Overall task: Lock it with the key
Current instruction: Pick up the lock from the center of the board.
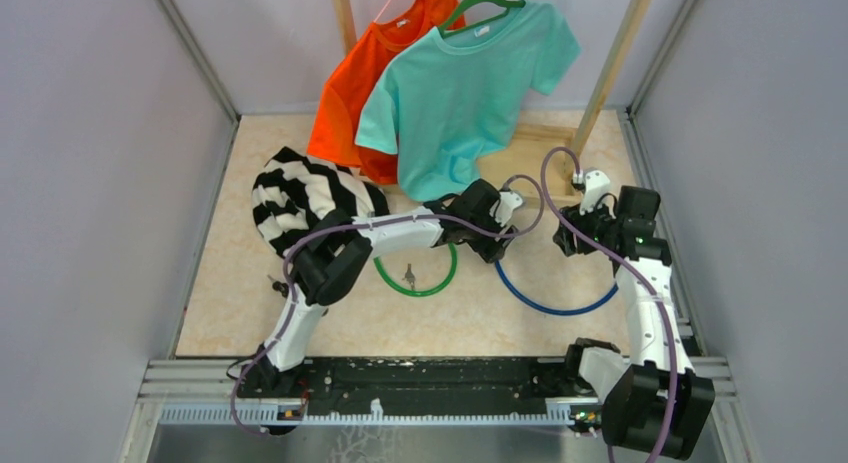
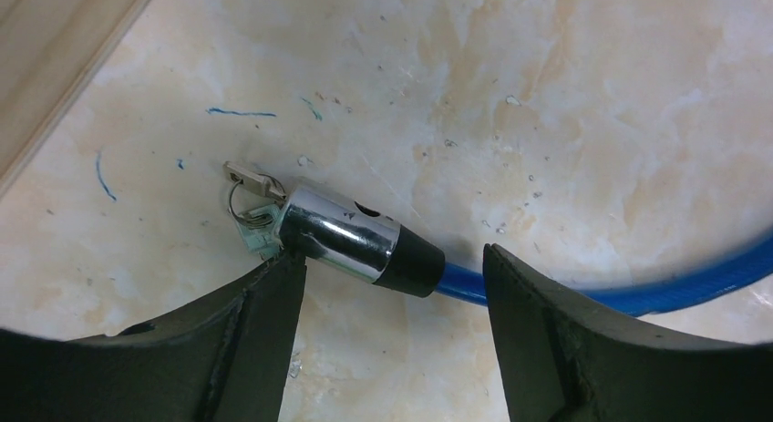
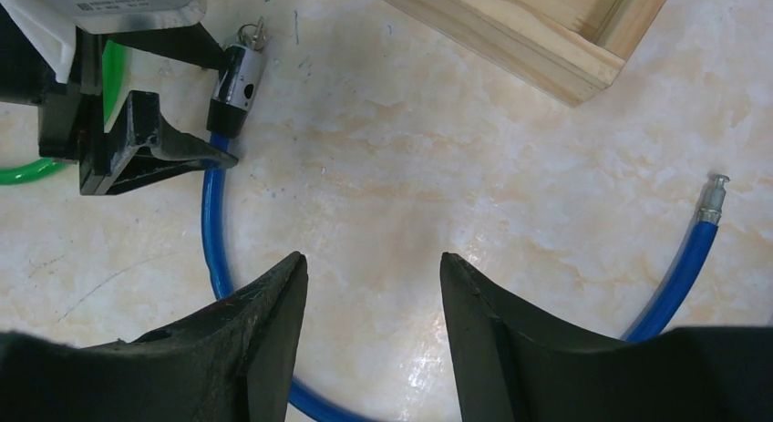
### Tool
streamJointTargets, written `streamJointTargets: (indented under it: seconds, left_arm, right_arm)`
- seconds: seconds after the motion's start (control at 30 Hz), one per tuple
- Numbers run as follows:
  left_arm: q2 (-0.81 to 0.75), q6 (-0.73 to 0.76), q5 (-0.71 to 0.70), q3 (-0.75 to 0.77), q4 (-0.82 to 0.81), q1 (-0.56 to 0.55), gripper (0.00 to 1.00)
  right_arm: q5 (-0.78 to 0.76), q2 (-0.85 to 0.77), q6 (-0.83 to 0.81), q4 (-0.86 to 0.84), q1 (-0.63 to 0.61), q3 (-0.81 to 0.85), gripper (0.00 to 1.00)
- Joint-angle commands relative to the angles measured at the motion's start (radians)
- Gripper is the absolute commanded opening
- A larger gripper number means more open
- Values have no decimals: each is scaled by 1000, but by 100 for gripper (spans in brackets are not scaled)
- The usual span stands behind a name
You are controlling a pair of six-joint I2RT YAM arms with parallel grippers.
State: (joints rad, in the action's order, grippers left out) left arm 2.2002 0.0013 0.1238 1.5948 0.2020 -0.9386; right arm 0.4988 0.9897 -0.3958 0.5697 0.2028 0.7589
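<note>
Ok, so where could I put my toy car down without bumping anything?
The bare table at the front, between the green ring and the front edge, is free. Inside the blue cable loop is bare too. It's crowded around the lock head, where the left gripper and right gripper hover, and under the teal shirt.

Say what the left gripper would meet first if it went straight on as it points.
Probably the silver lock on the blue cable, lying between its open fingers; depth is unclear.
</note>
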Motion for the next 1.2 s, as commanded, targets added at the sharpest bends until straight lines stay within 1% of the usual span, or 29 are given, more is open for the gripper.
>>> streamJointTargets:
  seconds: [0.0, 0.23, 0.37, 0.5, 0.6, 0.73, 0.83, 0.97, 1.17]
  left_arm:
    - [98, 52, -87, -25, 114, -17, 76]
    - [55, 148, -94, -108, 127, -34, 63]
    - [2, 176, -101, -164, 125, -32, 58]
    - [-26, 187, -112, -178, 97, -14, 55]
    - [-12, 169, -88, -149, 102, 15, 55]
    - [22, 134, -56, -101, 126, 44, 62]
    - [36, 111, -47, -82, 150, 50, 65]
    - [37, 106, -56, -96, 135, 49, 64]
    - [44, 93, -43, -112, 136, 46, 57]
  right_arm:
    - [34, -32, 11, -28, -6, 6, 55]
    - [36, -35, 10, -22, -6, 15, 55]
    - [26, -40, 4, -14, -6, 17, 55]
    - [19, -50, 1, -2, -6, 16, 55]
    - [13, -61, 2, 6, -6, 14, 55]
    - [-5, -74, -2, 19, -6, 18, 55]
    - [-67, -73, 7, 26, -6, 26, 55]
    - [-159, -47, 22, 48, 6, 48, 55]
    - [-217, -10, 26, 55, 41, 62, 56]
